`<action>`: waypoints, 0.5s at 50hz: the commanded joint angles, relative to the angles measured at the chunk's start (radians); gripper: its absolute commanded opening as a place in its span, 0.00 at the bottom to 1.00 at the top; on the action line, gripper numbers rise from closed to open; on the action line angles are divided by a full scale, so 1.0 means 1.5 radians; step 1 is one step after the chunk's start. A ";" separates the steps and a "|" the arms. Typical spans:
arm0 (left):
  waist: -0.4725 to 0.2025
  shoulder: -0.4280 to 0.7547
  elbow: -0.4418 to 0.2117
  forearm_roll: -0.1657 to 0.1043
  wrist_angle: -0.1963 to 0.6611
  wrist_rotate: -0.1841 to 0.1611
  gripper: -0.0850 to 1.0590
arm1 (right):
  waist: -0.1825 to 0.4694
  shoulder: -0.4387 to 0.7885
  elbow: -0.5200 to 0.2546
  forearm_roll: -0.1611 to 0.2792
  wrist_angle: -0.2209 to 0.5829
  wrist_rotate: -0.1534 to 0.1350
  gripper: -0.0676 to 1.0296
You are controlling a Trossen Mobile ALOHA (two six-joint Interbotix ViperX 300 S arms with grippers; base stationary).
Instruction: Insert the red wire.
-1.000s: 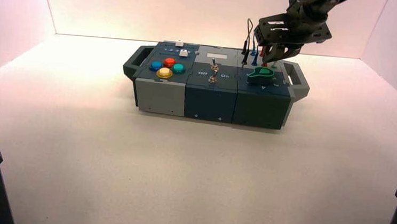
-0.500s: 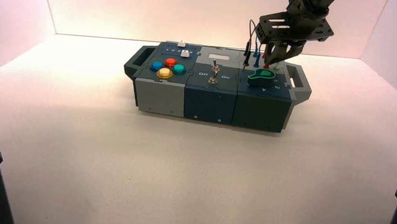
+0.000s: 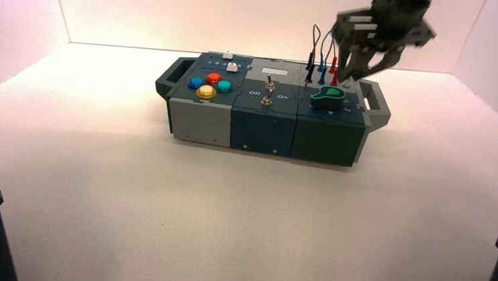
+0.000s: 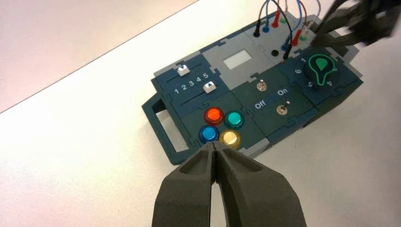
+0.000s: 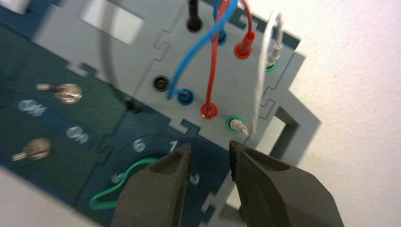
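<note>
Red wire is seen w/ both plugs set in the red-ringed sockets, far R part of box; its cord is arched up betw. them. It's flanked by blue lead on one side, white lead on the other; white lead's plugs are set in green-ringed sockets. Black lead is plugged at one end; its other plug is seen hanging nr. an unfilled black socket. R gripper is held above R part of box, nr. the leads, pincer partly open, nothing gripped, red wire not touched. Green-outlined knob is located nr. R side of box, closer to cam. than the sockets. L gripper is parked off far L of box, pincer closed, nothing held.
</note>
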 commanded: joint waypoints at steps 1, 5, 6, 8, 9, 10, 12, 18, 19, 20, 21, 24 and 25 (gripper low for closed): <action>0.009 0.003 -0.003 -0.001 -0.020 0.000 0.05 | 0.001 -0.069 -0.013 0.001 0.053 0.000 0.46; 0.015 0.006 0.001 -0.001 -0.025 0.000 0.05 | 0.001 -0.101 -0.015 0.001 0.084 0.000 0.46; 0.016 0.006 0.002 -0.001 -0.027 0.000 0.05 | 0.002 -0.105 -0.015 0.001 0.087 0.000 0.46; 0.019 0.007 0.004 -0.001 -0.029 0.000 0.05 | 0.002 -0.123 -0.013 0.001 0.098 0.001 0.46; 0.020 0.008 0.005 -0.001 -0.030 0.000 0.05 | 0.001 -0.131 -0.011 0.002 0.103 0.001 0.46; 0.022 0.008 0.006 -0.001 -0.033 0.000 0.05 | 0.001 -0.135 -0.011 0.002 0.105 0.002 0.46; 0.025 0.010 0.008 0.000 -0.041 0.000 0.05 | 0.001 -0.152 -0.009 0.004 0.114 0.003 0.46; 0.028 0.024 0.020 0.000 -0.070 0.001 0.05 | 0.001 -0.205 0.004 0.012 0.136 0.006 0.46; 0.028 0.025 0.021 0.001 -0.071 0.001 0.05 | 0.001 -0.212 0.007 0.012 0.138 0.006 0.46; 0.028 0.025 0.021 0.000 -0.071 0.001 0.05 | 0.001 -0.217 0.009 0.011 0.140 0.006 0.46; 0.028 0.026 0.021 0.001 -0.071 0.001 0.05 | 0.002 -0.218 0.010 0.011 0.141 0.006 0.46; 0.028 0.029 0.022 0.001 -0.074 0.002 0.05 | 0.001 -0.227 0.015 0.011 0.142 0.005 0.46; 0.028 0.029 0.022 0.001 -0.074 0.002 0.05 | 0.002 -0.228 0.016 0.011 0.142 0.006 0.46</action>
